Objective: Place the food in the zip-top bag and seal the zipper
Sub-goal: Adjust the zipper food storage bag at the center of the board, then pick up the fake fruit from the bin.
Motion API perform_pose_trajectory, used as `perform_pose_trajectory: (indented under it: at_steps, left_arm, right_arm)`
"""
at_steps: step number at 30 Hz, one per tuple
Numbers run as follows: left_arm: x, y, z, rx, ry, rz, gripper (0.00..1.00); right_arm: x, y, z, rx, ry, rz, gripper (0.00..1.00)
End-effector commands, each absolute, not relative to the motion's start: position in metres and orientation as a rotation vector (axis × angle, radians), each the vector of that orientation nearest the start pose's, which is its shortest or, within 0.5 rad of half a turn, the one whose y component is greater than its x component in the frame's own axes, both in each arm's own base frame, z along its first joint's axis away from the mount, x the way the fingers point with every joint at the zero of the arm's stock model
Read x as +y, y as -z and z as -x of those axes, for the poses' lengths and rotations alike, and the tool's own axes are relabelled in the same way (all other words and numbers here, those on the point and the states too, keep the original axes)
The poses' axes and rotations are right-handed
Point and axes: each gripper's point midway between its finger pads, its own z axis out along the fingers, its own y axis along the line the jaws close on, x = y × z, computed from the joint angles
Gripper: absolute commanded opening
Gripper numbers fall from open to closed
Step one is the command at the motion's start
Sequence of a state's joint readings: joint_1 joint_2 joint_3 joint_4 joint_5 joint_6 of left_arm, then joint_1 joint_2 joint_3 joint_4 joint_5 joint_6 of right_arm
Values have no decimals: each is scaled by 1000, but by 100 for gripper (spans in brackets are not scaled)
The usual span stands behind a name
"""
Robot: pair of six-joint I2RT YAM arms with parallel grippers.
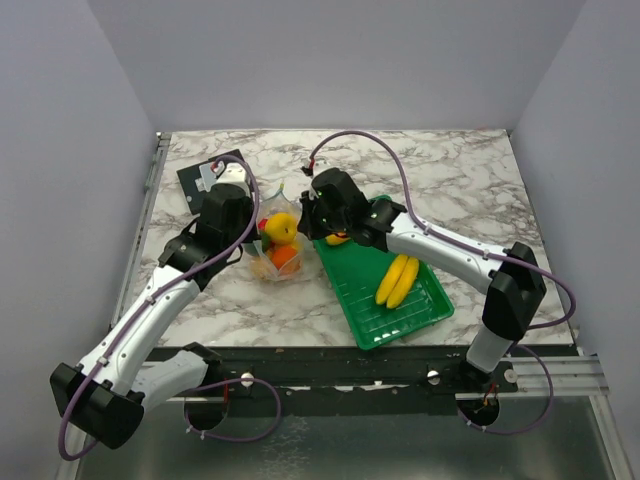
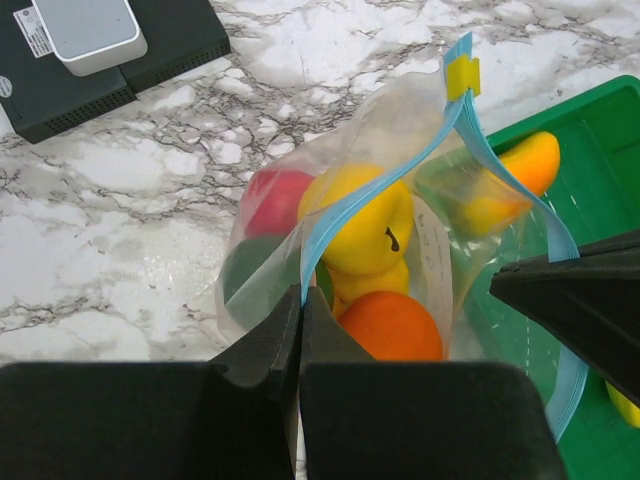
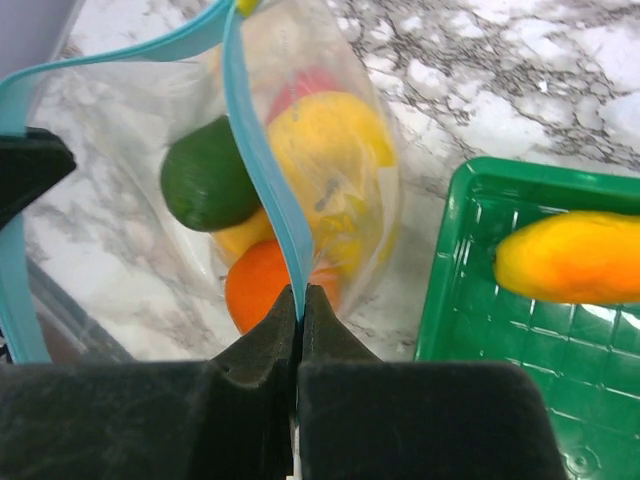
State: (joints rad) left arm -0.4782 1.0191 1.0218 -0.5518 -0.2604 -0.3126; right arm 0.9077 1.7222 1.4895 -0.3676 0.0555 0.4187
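Note:
The clear zip-top bag (image 1: 278, 250) stands on the marble between my grippers with its mouth held apart. Inside it are a red apple (image 2: 272, 198), a yellow fruit (image 2: 362, 215), a round orange (image 2: 392, 325) and a dark green fruit (image 3: 208, 185). My left gripper (image 2: 300, 297) is shut on one side of the light blue zipper (image 2: 370, 190). My right gripper (image 3: 300, 292) is shut on the other side of the zipper (image 3: 262, 160). The bananas (image 1: 398, 280) and a yellow-orange piece (image 3: 570, 258) lie in the green tray (image 1: 430, 312).
A yellow slider tab (image 2: 462, 75) sits at the zipper's far end. A black device with a grey box on it (image 2: 90, 35) lies at the back left. The green tray's rim (image 3: 445, 270) is just right of the bag.

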Motion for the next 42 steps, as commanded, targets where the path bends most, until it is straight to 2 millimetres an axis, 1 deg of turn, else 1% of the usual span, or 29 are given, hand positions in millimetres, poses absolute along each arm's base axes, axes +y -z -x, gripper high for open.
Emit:
perform_pose_trajectory:
  at_steps: [1,3,5,7,11,12,15,20,21,25,28,31,33,37,42]
  left_arm:
    - [-110,-231,-295,2083,178,-5,0]
    - [-108,-228,-294,2081,165,-1,0]
    - [-107,-228,-293,2074,171,1,0]
    - [-109,-230,-292,2058,193,-7,0]
    - [-112,-233,-288,2027,229,-22,0]
    - [-113,-235,-287,2020,240,-28,0]
    - [-114,-237,-284,2001,257,-43,0]
    - [-115,-237,-281,1990,272,-65,0]
    - [-117,-236,-280,1992,278,-72,0]
    - [-120,-235,-279,1993,298,-90,0]
    - [-120,-236,-278,1988,301,-92,0]
    - [-120,-236,-277,1985,308,-96,0]
    - [-121,-236,-276,1984,314,-99,0]
    - [-123,-235,-275,1986,322,-107,0]
    - [-124,-233,-276,1991,325,-109,0]
  right_arm:
    - [375,-204,-304,2188,-586,453,1]
    - [368,-203,-305,2187,-561,437,1]
    - [364,-204,-305,2184,-548,424,3]
    - [362,-206,-304,2178,-550,415,7]
    - [364,-213,-303,2158,-580,409,11]
    - [364,-215,-302,2152,-588,410,14]
    - [369,-225,-301,2126,-633,412,21]
    - [375,-249,-297,2069,-714,408,36]
    - [375,-254,-297,2055,-723,406,37]
    - [368,-271,-296,2019,-725,388,44]
    - [359,-278,-298,1999,-689,369,54]
    - [348,-281,-300,1984,-652,343,59]
    - [342,-281,-300,1978,-633,322,63]
    - [325,-274,-304,1983,-567,248,75]
    - [309,-259,-307,2012,-521,161,77]
